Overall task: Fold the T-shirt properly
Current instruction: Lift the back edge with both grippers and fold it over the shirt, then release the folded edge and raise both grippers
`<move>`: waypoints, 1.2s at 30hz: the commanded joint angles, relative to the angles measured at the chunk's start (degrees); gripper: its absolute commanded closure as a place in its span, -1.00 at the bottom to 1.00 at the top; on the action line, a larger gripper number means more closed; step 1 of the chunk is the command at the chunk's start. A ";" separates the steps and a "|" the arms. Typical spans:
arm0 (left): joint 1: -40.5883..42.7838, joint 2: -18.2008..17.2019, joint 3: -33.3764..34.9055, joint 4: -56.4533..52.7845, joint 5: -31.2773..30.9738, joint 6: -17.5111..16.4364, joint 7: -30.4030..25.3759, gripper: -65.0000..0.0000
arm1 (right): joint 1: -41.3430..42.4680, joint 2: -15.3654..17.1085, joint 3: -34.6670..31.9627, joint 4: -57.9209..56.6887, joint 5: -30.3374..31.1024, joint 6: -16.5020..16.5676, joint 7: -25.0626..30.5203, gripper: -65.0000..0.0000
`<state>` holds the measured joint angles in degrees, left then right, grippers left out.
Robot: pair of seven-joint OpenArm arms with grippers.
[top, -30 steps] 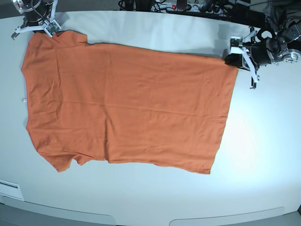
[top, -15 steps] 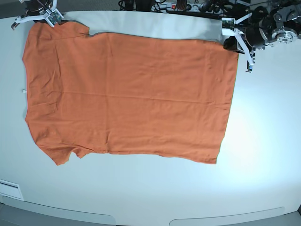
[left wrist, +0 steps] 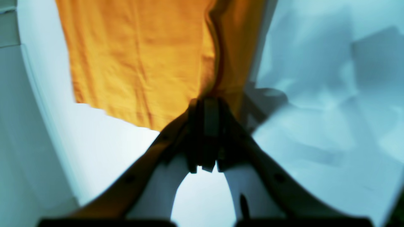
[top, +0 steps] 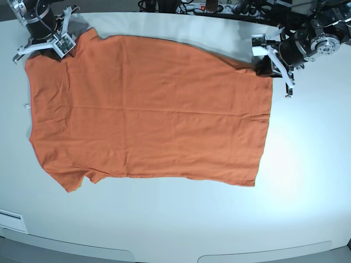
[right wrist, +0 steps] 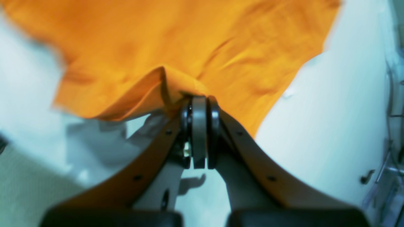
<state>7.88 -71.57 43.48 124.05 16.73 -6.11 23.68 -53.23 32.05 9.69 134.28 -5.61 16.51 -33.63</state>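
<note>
The orange T-shirt (top: pixel 148 109) lies spread on the white table (top: pixel 307 164), with its sleeves and neck end on the left. My right gripper (top: pixel 60 46) is shut on the far left corner by the sleeve and shows pinching a fold of the cloth in the right wrist view (right wrist: pixel 199 99). My left gripper (top: pixel 263 66) is shut on the far right hem corner, and shows this in the left wrist view (left wrist: pixel 206 102). The far edge is lifted off the table and casts a shadow. A small white tag (top: pixel 26 106) shows at the left edge.
Cables and a power strip (top: pixel 205 8) lie along the table's back edge. A white label (top: pixel 11 220) sits at the front left corner. The table's curved front edge (top: pixel 164 255) runs along the bottom.
Both grippers, holding the far corners, lifted the far edge and drew it away, then came a little inward. The shirt's near edge slid slightly away from the front.
</note>
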 commanded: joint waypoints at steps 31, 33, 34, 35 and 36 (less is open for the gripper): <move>-2.38 10.78 -7.63 -7.87 5.38 12.79 -1.18 1.00 | 15.78 1.46 1.33 -7.93 4.31 -0.44 4.63 1.00; -2.80 10.80 -7.63 -7.87 5.31 12.79 -1.16 1.00 | 16.11 1.44 1.33 -7.93 4.31 -0.70 5.18 1.00; -3.06 10.78 -7.63 -7.87 5.35 12.83 -1.18 1.00 | 16.44 1.44 1.33 -7.93 4.33 -1.33 5.33 1.00; -3.43 10.78 -7.63 -7.87 5.35 12.83 -1.16 1.00 | 16.74 1.42 1.33 -7.93 4.33 -2.14 5.40 1.00; -3.82 10.78 -7.63 -7.89 5.33 12.83 -1.14 1.00 | 16.79 1.46 1.33 -7.93 4.31 -2.67 5.46 1.00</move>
<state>4.84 -59.83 36.56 115.46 21.45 5.50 22.98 -36.49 32.69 10.41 125.64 -1.06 14.39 -29.50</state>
